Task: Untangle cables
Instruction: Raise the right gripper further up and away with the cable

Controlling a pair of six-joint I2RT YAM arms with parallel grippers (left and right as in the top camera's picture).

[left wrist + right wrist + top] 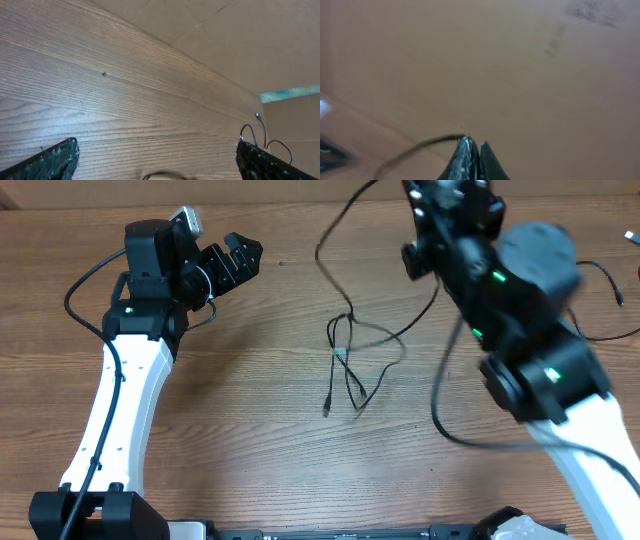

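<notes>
1. Tangle of thin black cables sits mid-table. It is a loose knot of loops crossing one another. One strand ends in a small dark plug on the near side of the knot.
2. A single strand runs up off the wood from the knot. It curves toward the far edge and leaves the overhead view at the top, beside the head of the right arm.
3. Right gripper: jaws pinched fully together on a thin black cord, which trails out to the left of the fingertips. The wrist view is soft, and mostly brown surface reads behind it.
4. The right arm is black with green lights. It is blurred in the overhead view, over the far-right part of the table.
5. Left gripper: spread as wide as it goes and holding nothing. It is over the far-left wood, well apart from the tangle. In its wrist view, the black fingers sit at the two bottom corners with plain grain between.
6. More loose black cords lie near the right edge, apart from the knot.
7. Brown wood-grain table; a brown cardboard sheet stands past its far edge.
</notes>
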